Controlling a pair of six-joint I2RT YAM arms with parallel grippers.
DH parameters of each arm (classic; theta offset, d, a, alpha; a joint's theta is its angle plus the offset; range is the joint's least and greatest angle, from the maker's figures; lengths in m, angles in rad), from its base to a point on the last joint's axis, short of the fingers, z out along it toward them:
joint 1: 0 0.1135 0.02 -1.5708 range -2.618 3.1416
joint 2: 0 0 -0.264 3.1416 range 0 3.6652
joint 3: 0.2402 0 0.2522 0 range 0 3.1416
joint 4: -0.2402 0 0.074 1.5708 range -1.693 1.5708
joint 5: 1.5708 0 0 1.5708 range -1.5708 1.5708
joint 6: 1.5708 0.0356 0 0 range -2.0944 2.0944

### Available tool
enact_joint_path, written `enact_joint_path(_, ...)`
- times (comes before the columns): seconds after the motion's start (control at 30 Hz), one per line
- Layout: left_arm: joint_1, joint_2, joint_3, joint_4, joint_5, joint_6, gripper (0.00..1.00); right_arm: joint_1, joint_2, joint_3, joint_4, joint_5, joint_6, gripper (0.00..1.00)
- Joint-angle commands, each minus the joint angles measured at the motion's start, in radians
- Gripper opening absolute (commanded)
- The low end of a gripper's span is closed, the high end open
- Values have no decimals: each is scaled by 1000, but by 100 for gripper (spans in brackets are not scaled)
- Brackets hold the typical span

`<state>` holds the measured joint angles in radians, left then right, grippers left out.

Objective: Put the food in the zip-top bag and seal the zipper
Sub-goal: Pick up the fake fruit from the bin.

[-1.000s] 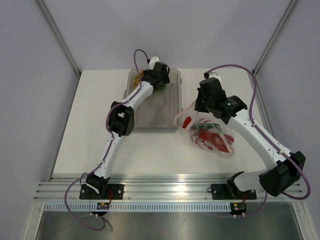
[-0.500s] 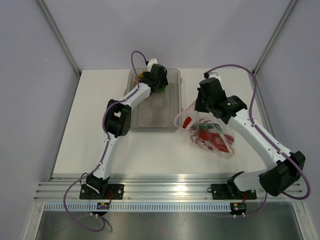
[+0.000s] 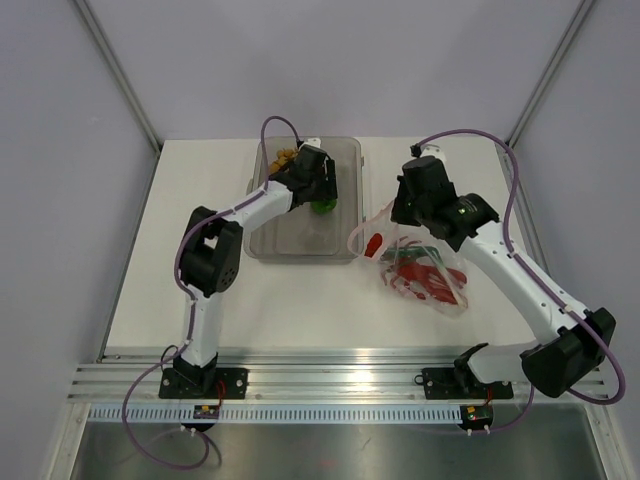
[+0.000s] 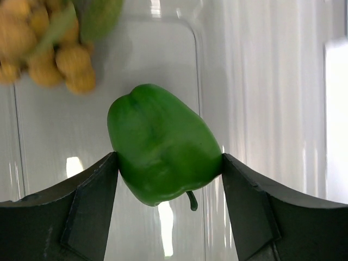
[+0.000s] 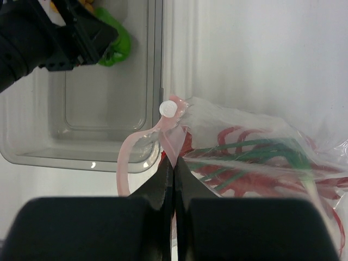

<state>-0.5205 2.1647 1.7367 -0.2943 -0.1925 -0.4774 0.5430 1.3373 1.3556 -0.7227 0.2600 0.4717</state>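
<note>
My left gripper (image 4: 168,163) is shut on the shiny green bell pepper (image 4: 163,147) and holds it over the clear tray (image 4: 136,70); the pepper also shows in the top view (image 3: 322,205). The cluster of yellow-tan balls (image 4: 43,54) lies at the tray's far corner. My right gripper (image 5: 174,166) is shut on the pink-red zipper strip (image 5: 173,138) of the zip-top bag (image 5: 261,157), holding its mouth up. The red lobster (image 3: 420,278) and thin green stalks (image 5: 244,149) lie inside the bag.
The rigid clear tray (image 3: 345,165) stands at the back middle of the white table, left of the bag (image 3: 455,300). A white slider knob (image 5: 167,109) sits on the zipper. Grey walls enclose the table.
My left gripper has moved toward the near end of the tray with the green pepper in it. The right gripper and bag have stayed put.
</note>
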Motion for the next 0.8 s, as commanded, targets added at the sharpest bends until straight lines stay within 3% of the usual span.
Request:
enact_joint_path(0.0, -1, -153, -115, -3, 79, 26, 51, -6, -62, -1, 49, -2, 15, 0)
enact_joint_path(0.27, -1, -338, -313, -98, 258, 120, 53, -5, -95, -6, 29, -57, 24, 0)
enact_joint_path(0.37, 2, -408, -377, -95, 327, 154, 49, -5, -102, -16, 25, -96, 25, 0)
enact_joint_path(0.57, 4, -569, -385, -120, 467, 218, 46, -6, -90, -16, 0, -148, 19, 0)
enact_joint_path(0.77, 7, -609, -318, -186, 580, 255, 46, -5, -43, -13, 15, -154, 2, 0)
